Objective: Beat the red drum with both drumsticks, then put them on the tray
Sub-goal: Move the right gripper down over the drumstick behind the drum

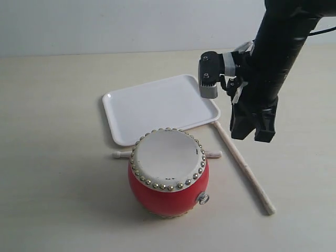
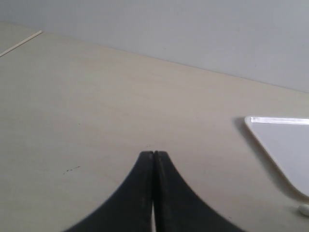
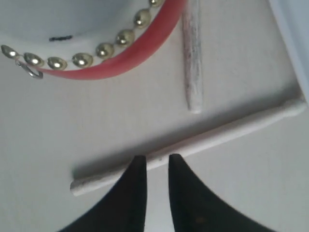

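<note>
Red drum (image 1: 168,173), glossy barrel, silver-studded cream head

Thick matte-black right arm (image 1: 286,47), built of rounded tubular links. Thin black cable (image 1: 323,30) at the upper edge of the exterior view. White tape (image 1: 231,59) wrapped around the wrist, with smaller white scraps lower down. Grey boxy block (image 1: 207,84) on the side, capped by a black housing (image 1: 210,59) and dotted with small round fittings. Ends in the right gripper (image 1: 252,137), two blunt black prongs. Close up, glossy black fingers (image 3: 130,198), broad at the base, curving in to narrow rounded tips. Left gripper (image 2: 153,153) much the same: smooth, black, flaring wide at the base and narrowing to slim tips.
</note>
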Controlling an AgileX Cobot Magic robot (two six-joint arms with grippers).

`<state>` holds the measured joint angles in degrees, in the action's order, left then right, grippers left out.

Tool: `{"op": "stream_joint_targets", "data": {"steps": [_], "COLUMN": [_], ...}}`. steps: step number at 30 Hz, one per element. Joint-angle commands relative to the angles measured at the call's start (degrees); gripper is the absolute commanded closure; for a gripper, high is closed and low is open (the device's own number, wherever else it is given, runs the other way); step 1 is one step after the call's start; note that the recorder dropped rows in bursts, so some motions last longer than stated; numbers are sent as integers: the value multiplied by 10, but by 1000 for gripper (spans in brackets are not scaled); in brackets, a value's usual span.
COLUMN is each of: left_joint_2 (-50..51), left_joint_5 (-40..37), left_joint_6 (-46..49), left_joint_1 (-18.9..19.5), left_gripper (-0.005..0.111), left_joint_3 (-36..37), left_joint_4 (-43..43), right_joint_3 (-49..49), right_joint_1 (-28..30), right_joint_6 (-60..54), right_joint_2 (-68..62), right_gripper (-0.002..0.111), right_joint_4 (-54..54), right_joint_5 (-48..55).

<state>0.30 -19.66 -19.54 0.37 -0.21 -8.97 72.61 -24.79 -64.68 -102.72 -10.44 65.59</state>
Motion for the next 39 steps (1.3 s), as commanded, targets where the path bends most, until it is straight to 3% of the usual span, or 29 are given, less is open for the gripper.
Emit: {"op": "stream_joint_targets", "data": {"steps": [1,7,39], "left_joint_2": [-3,-3,-3], "left_joint_5": [3,3,3], "left_joint_6": [-3,-3,-3], "left_joint_1": [-3,-3,-3], "left_gripper": [107,107,107], "left_joint_3": [2,2,2], "left_joint_4": [-5,-5,-5], "right_joint_3": [5,5,4], "right_joint_1": [-6,-6,-6], "right_joint_6": [-2,-30,8], "right_joint_2": [-7,-21,-116], "right_gripper": [79,63,63], "right_joint_4": [-19,-25,-44], "right_joint_5": [-29,-32,-100]}}
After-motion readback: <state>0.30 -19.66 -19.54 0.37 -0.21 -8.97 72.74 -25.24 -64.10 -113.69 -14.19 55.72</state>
